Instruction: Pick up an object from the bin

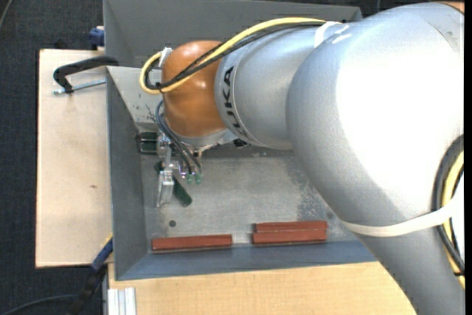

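My gripper [175, 167] hangs low over the left part of the bin, under the orange wrist cover. Right below it lie a small silvery piece [164, 190] and a dark green piece [182, 197], close together on the floor; whether either one touches the gripper is unclear. A dark greenish thing [146, 142] sits by the left wall, just above and left of the gripper.
Three long red-brown blocks lie along the near wall, one at the left [192, 241] and two side by side at the right [290, 232]. A small dark dot [172, 223] lies on the floor between the gripper and the left block. The arm covers the bin's right half.
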